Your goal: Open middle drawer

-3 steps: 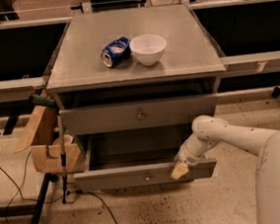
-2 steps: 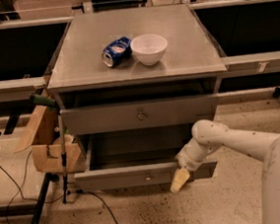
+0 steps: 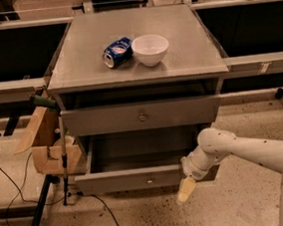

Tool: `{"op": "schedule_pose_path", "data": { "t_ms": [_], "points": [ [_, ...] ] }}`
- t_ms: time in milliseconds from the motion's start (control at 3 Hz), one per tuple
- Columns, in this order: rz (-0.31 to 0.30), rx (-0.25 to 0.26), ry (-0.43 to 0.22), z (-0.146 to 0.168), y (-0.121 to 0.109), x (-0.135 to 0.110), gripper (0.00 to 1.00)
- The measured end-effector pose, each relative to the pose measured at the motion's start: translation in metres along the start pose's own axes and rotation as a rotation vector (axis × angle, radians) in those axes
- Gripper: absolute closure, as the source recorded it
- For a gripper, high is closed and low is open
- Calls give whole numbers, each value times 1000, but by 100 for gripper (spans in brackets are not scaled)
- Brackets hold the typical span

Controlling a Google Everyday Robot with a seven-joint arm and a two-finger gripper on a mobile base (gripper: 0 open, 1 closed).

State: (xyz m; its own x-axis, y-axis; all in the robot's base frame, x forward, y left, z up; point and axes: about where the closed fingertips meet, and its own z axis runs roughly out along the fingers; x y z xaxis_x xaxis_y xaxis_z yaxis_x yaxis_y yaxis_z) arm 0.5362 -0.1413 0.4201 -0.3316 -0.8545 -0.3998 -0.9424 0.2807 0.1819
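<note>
The middle drawer (image 3: 138, 178) is a grey metal drawer pulled out from the cabinet, its shallow tray (image 3: 142, 150) showing and seemingly bare. A small round knob (image 3: 149, 181) sits at the centre of its front. My gripper (image 3: 185, 191), on the white arm (image 3: 235, 151) reaching in from the right, hangs just below and in front of the right end of that drawer front, over the floor. It holds nothing.
Above the open drawer is a closed grey drawer front (image 3: 142, 117) with its own knob. On the cabinet top (image 3: 77, 66) lie a blue can (image 3: 117, 52) on its side and a white bowl (image 3: 150, 49). A cardboard box (image 3: 47, 144), a stand and cables are at the left.
My gripper has shifted a little near the right end of the open drawer's front, staying at about the same height. The drawer has stayed open.
</note>
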Motion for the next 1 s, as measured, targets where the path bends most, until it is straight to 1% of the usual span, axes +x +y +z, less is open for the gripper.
{"op": "schedule_pose_path", "data": {
  "t_ms": [333, 1000],
  "points": [
    [0, 0, 0, -1, 0, -1, 19],
    [-3, -4, 1, -8, 0, -5, 66]
  ]
}}
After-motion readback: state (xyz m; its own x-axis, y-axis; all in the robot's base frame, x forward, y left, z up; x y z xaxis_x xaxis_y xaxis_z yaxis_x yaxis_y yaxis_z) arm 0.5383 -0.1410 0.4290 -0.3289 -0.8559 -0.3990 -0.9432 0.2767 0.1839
